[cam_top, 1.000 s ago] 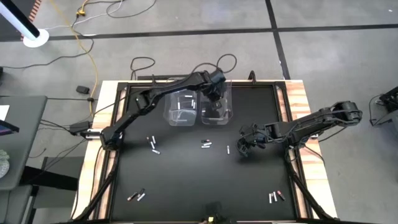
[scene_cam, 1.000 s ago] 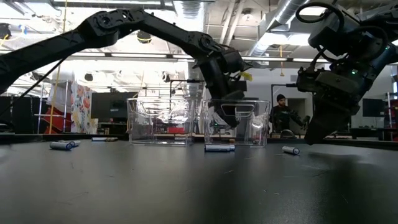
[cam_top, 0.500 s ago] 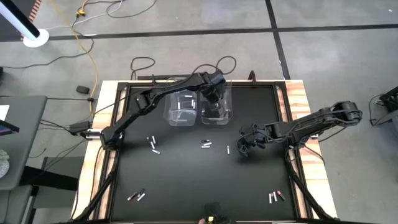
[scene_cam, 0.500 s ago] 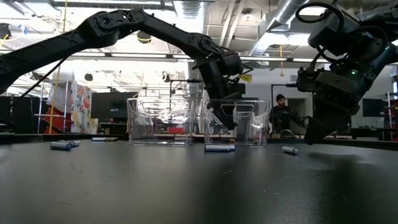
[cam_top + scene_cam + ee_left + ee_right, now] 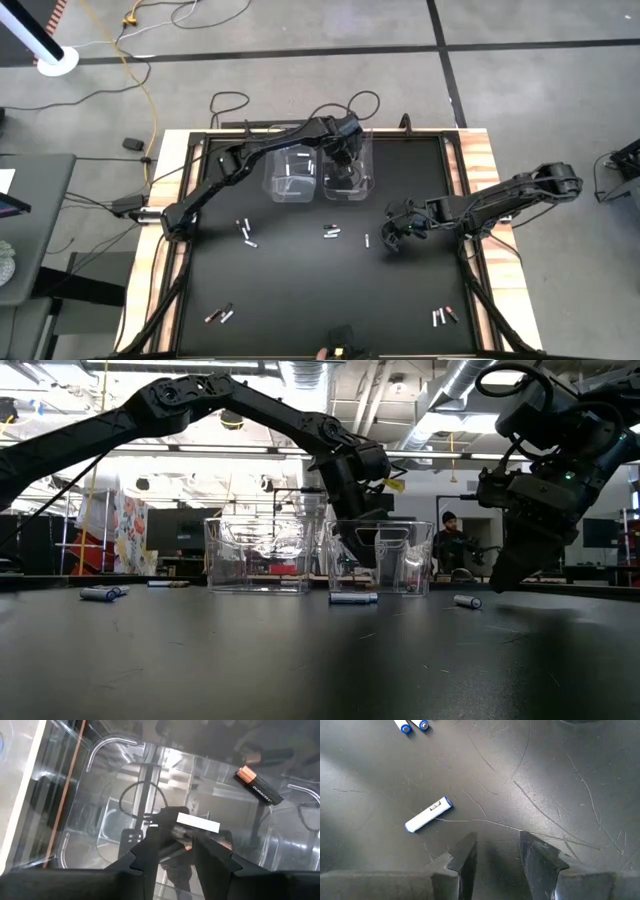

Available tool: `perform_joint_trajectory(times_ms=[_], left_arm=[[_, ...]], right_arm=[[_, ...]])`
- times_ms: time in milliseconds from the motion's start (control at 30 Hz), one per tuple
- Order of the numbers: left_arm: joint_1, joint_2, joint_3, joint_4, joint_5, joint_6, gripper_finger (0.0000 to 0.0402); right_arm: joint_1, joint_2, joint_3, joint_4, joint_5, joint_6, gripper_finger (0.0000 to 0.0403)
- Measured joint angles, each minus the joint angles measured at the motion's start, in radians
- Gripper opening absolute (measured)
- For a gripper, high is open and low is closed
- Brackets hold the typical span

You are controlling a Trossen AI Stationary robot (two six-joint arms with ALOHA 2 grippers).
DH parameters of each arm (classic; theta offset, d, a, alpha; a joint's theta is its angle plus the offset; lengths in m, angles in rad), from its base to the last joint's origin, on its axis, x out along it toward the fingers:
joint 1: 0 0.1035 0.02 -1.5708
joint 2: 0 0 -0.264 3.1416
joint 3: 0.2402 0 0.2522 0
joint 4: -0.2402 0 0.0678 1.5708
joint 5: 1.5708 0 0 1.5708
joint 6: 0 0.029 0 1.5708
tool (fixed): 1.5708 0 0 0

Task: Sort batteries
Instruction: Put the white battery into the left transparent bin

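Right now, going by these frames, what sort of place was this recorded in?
Probably a robotics lab or workshop: a work table on a bare concrete floor with loose cables, and exposed ceiling ducts over an open room.

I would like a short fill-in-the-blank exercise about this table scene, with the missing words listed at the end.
1. The left gripper reaches down into the ____ of the two clear plastic bins.
2. On that bin's floor lies a copper-and-black battery, printed with the brand name ____.
3. The right gripper hovers with open fingers over the black tabletop, beside a ____-and-blue slim battery.

Missing words: right; Duracell; white
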Motion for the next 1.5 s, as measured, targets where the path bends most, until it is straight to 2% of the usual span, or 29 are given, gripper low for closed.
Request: perform_joint_trajectory(times_ms=[167,367,433,667,967,1200,1333,1500], left_arm=[[0.0,0.0,0.0,-0.018,-0.011,0.037,0.0141],[-0.003,-0.003,0.003,-0.047,-0.111,0.044,0.0148],[-0.003,-0.003,0.029,-0.113,-0.118,0.042,0.0149],[-0.008,-0.067,0.032,-0.159,-0.121,0.04,0.0149],[0.005,-0.297,0.031,-0.182,-0.095,0.069,0.0149],[0.076,-0.475,0.016,-0.234,-0.047,0.063,0.0149],[0.12,-0.569,-0.058,-0.267,-0.002,0.055,0.0149],[0.179,-0.709,-0.27,-0.242,-0.005,0.044,0.0149]], right_arm=[[0.0,0.0,0.0,0.0,0.0,0.0,0.0163],[0.0,0.0,0.0,0.0,0.0,0.0,0.0163],[0.0,0.0,0.0,0.001,0.0,0.0,0.0163],[0.0,0.0,0.0,0.02,0.0,0.001,0.0163],[0.0,0.0,0.0,0.038,0.0,0.001,0.0163],[-0.001,0.0,0.0,0.039,0.0,0.001,0.0163],[-0.002,0.0,0.0,0.04,0.0,0.001,0.0163],[-0.002,0.0,0.0,0.039,0.0,0.001,0.0163]])
